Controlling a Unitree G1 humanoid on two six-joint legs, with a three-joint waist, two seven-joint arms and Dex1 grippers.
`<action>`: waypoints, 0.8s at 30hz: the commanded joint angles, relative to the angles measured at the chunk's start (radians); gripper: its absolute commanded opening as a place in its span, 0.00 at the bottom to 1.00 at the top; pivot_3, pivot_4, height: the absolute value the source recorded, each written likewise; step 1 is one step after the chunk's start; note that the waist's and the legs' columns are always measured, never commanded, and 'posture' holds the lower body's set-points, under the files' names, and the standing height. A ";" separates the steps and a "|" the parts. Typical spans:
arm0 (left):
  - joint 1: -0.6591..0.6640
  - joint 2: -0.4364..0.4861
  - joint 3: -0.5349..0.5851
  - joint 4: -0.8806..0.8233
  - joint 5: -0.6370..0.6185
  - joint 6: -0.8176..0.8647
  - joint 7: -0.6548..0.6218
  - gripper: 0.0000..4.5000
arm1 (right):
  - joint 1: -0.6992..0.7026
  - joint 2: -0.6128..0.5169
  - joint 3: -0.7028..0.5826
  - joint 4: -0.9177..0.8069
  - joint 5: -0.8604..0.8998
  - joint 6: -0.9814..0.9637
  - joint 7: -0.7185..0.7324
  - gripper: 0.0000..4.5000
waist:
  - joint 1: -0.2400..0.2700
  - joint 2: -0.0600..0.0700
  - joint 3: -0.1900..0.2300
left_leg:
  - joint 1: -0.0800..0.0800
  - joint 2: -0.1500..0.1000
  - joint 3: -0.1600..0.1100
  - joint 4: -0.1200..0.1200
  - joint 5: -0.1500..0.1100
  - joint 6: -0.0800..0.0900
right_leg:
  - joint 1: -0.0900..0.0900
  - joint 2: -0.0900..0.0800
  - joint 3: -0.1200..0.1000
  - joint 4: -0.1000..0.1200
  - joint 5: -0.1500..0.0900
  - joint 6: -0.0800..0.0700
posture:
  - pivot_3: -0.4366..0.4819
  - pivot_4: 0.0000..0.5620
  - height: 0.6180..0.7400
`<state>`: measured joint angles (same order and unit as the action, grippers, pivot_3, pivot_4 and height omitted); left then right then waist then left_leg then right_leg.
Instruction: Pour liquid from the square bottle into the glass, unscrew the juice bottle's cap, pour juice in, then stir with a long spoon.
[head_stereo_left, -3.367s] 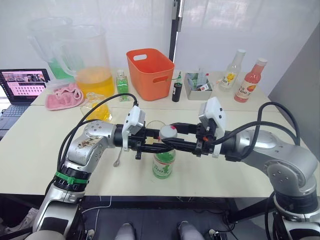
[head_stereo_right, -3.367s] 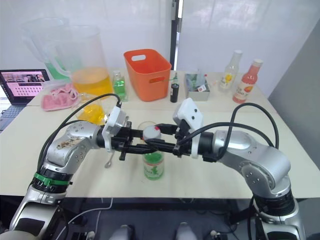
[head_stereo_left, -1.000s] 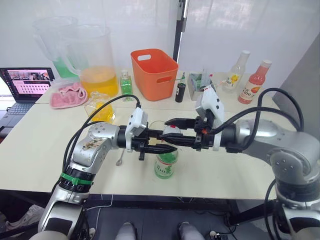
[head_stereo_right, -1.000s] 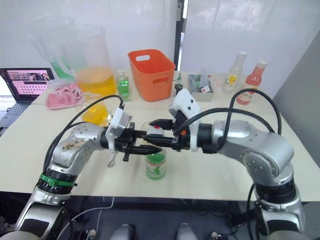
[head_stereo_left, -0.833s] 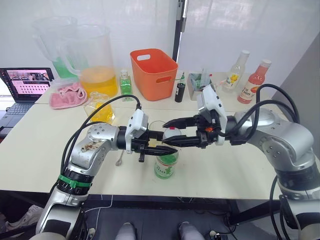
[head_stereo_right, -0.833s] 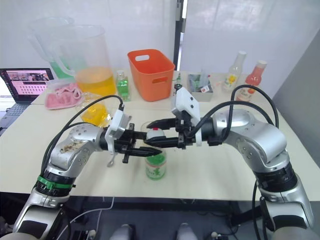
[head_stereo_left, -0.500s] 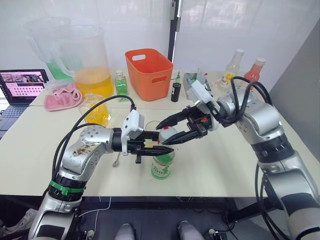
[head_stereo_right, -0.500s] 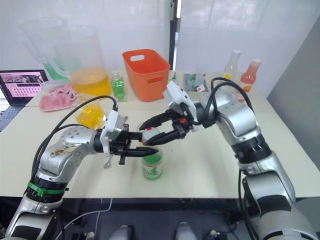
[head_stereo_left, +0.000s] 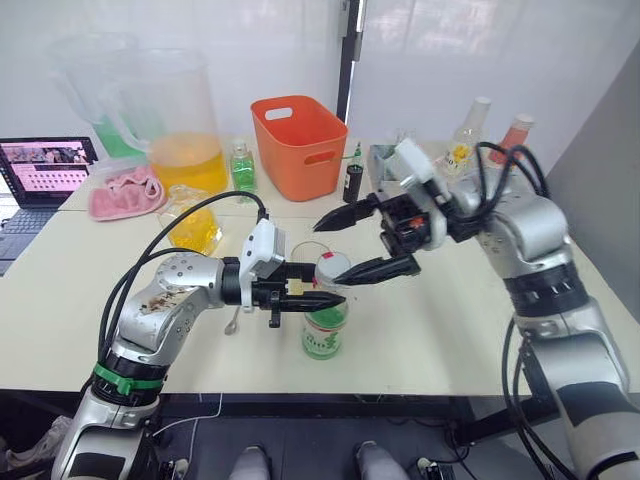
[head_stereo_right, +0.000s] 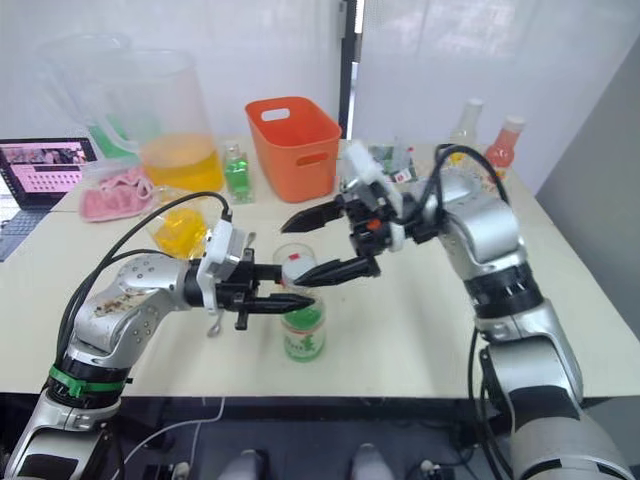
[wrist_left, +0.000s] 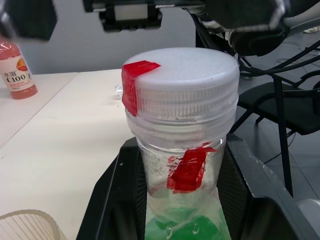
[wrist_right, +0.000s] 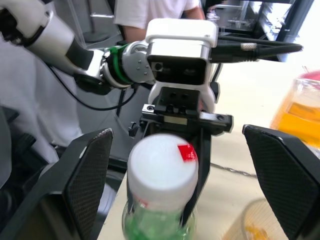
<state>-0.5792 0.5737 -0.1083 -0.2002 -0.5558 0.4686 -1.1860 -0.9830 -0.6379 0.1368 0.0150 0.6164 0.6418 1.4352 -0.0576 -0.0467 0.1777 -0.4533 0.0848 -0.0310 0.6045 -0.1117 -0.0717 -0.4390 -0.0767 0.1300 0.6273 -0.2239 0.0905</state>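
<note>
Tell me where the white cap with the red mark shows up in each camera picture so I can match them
Left eye view: the cap sits at centre, on the juice bottle.
Right eye view: centre, slightly left.
Left wrist view: upper middle, seen close up.
Right wrist view: lower centre, between the right claw's spread fingers.
Shared landmark: the left claw shut on the bottle's neck just under the cap.

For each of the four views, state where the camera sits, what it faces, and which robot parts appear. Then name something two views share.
Left eye: head, looking down over the table; both arms, left gripper on the juice bottle.
Right eye: beside it, same scene; right gripper open.
Left wrist: faces the cap between its fingers.
Right wrist: faces the cap from above, its fingers wide apart; left gripper behind.
Shared: both wrist views show the cap.
</note>
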 joint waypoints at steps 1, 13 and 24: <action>-0.005 0.005 -0.014 0.024 0.014 -0.012 -0.022 0.31 | 0.059 -0.015 -0.120 -0.153 0.108 0.138 -0.145 0.99 | 0.001 0.000 0.000 | 0.000 0.000 0.000 0.000 0.000 0.000 | 0.000 0.000 0.000 0.000 0.000 0.000 | 0.48 0.27 0.85; -0.063 -0.070 -0.047 0.144 0.025 -0.044 -0.068 0.31 | 0.337 0.202 -0.299 -0.662 0.361 0.479 -0.963 0.99 | 0.015 0.001 0.000 | 0.000 0.000 -0.001 0.001 0.000 0.000 | 0.001 0.000 0.000 0.000 0.000 0.000 | 0.48 0.27 0.85; -0.104 -0.099 -0.063 0.198 0.046 -0.059 -0.108 0.31 | 0.389 0.199 -0.245 -0.770 0.373 0.503 -1.181 0.88 | 0.021 0.001 0.000 | -0.002 0.000 -0.001 0.002 0.000 0.000 | 0.002 -0.001 0.000 -0.003 0.000 0.000 | 0.48 0.27 0.85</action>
<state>-0.6774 0.4835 -0.1441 -0.0126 -0.5289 0.4125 -1.2888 -0.5937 -0.4314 -0.0945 -0.7218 0.9676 1.1557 0.2687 -0.0369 -0.0462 0.1773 -0.4552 0.0844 -0.0318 0.6064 -0.1116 -0.0715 -0.4373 -0.0775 0.1299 0.6244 -0.2235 0.0900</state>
